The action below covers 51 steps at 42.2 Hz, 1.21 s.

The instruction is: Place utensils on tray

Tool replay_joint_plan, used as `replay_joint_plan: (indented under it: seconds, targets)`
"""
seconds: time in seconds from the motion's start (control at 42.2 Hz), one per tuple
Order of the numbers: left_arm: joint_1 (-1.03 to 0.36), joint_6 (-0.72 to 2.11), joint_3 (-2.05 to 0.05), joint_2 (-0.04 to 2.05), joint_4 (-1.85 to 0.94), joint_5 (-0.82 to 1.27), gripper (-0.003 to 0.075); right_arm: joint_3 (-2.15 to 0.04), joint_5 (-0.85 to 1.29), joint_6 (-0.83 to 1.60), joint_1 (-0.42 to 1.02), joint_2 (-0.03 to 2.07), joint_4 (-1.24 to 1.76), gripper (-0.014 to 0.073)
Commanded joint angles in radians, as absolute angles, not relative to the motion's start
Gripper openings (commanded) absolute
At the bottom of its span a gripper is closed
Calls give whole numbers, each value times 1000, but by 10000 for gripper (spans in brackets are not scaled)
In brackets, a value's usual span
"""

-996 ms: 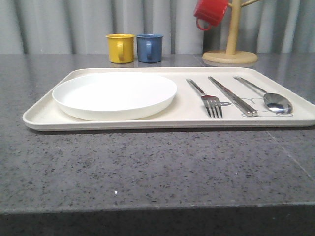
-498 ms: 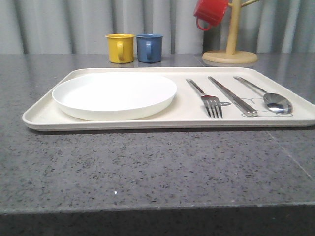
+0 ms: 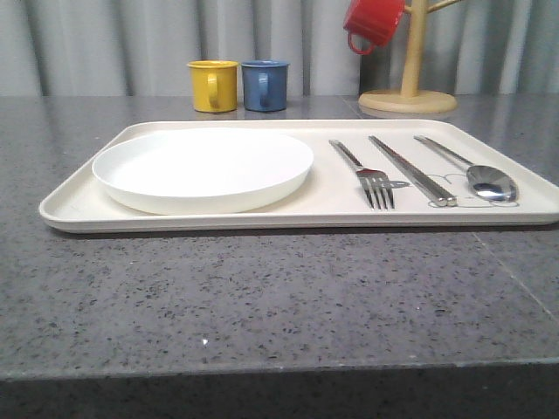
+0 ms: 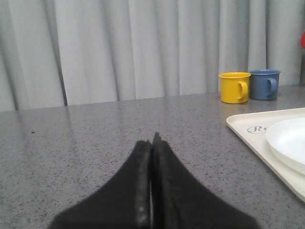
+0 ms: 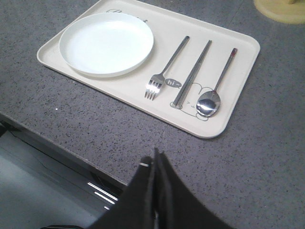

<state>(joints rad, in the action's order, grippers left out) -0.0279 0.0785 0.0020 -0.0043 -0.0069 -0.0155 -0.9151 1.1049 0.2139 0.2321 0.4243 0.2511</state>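
My right gripper and left gripper are both pinched closed on nothing, above the desk. At right of the front frame the fork, chopsticks and spoon lie parallel on the tray, so I judge that the best finish is staying clear of it.

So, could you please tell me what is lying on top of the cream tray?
On the tray lie a white plate, a fork, chopsticks and a spoon, side by side. The rabbit drawing is partly covered by the chopsticks and spoon.
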Motion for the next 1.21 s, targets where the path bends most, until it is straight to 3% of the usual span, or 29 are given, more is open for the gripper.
replay_joint_plan:
  seconds: [0.0, 0.688, 0.901, 1.186]
  targets:
    - [-25, 77, 16, -25, -18, -102, -20, -938, 1042, 216, 231, 436, 270, -66]
    - [-25, 77, 16, -25, -18, -102, -20, -938, 1040, 216, 231, 436, 270, -66]
    - [-25, 77, 16, -25, -18, -102, -20, -764, 702, 222, 154, 330, 190, -66]
    - [-25, 77, 16, -25, -18, -102, -20, -311, 227, 222, 50, 137, 185, -66]
